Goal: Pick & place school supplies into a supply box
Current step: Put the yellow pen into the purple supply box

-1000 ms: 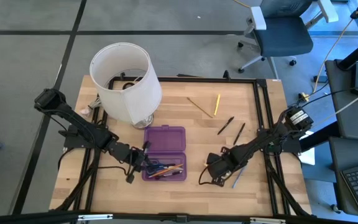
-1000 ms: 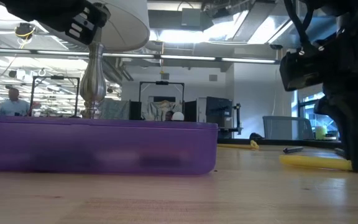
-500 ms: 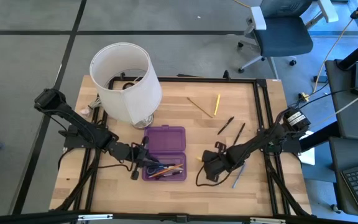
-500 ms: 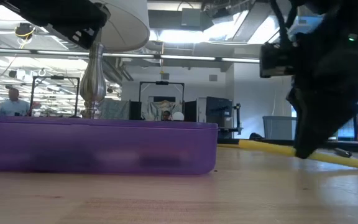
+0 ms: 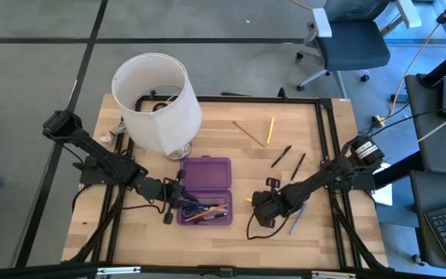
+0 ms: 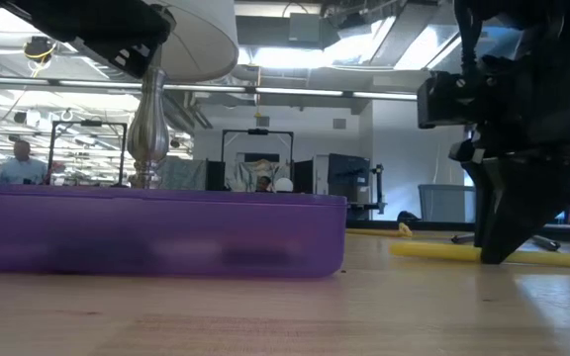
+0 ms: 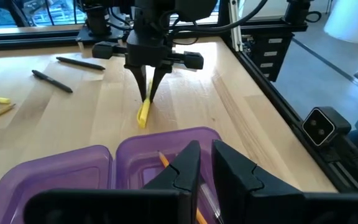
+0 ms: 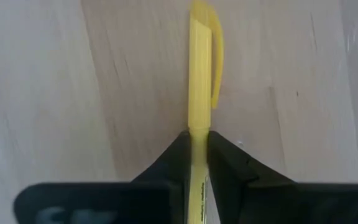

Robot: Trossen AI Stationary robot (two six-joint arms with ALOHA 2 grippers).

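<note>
Between the right pincer's (image 8: 199,146) two dark fingers sits a yellow highlighter (image 8: 199,74), pinched tight near its middle. A second ago that highlighter lay flat on the wooden table (image 5: 231,147) with the pincer down over it. Now the pincer has closed on it and moved a little toward the purple supply box (image 5: 204,192), so this pick looks done and the carry comes next.

The box stands open just to the side of the right pincer, near but not touching. Pencils and blue-handled scissors (image 5: 196,209) already lie inside it.

The left pincer (image 7: 201,163) hovers right over the box, fingers nearly shut and holding nothing.

Behind the right pincer two dark pens (image 5: 289,160) wait on the table, and a grey-blue pen (image 5: 297,218) lies close by. A white lampshade (image 5: 158,99) stands past the box. Beyond the table is a grey floor with an office chair (image 5: 349,43).
</note>
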